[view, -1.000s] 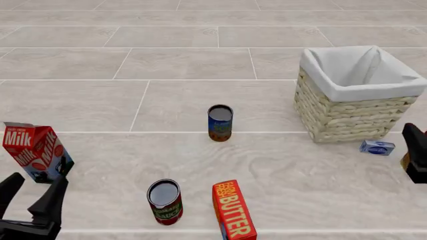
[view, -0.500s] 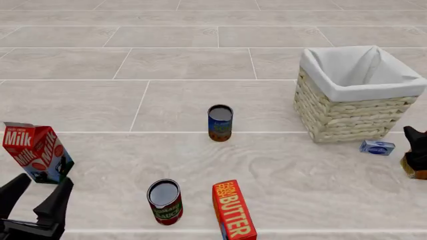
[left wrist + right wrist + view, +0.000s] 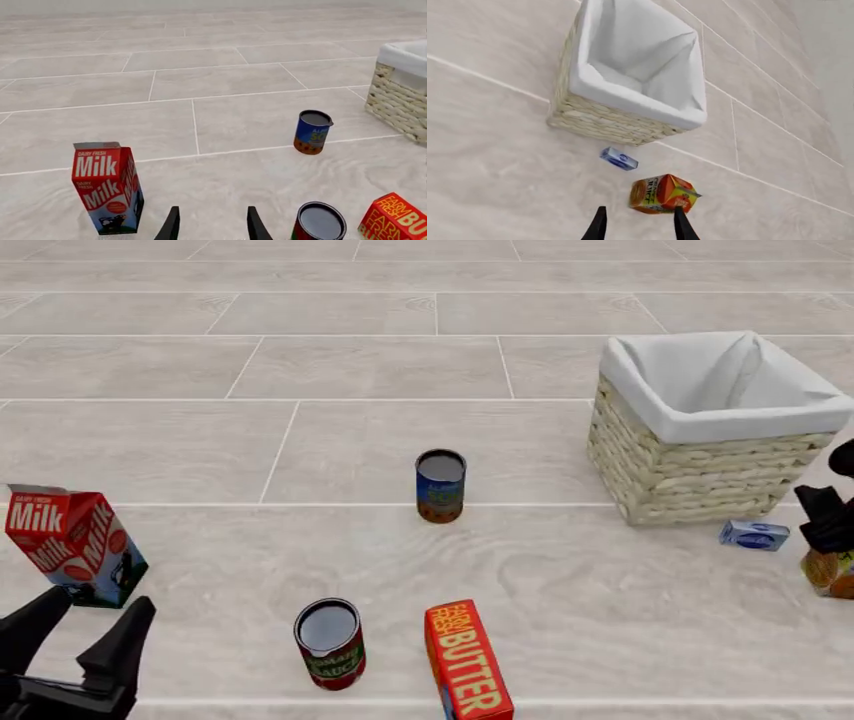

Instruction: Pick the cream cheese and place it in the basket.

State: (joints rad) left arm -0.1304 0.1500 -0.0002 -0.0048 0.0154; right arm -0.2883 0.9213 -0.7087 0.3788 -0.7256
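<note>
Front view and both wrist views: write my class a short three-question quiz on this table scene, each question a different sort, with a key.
1. True or false: the cream cheese already lies inside the basket.
2. Which stands nearest the left claw? A) milk carton B) blue can C) basket
3. Fill in: the fingers of the right claw are ____ and hold nothing.

Key: 1 false, it lies on the table beside the basket; 2 A; 3 open.

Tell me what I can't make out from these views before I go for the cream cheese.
- Cream cheese: label print too small, front and right wrist views.
- Right claw: only tips show; front view's right edge cuts the arm.
- Orange carton: cut by that edge.
- Basket: cut off in left wrist view.
</note>
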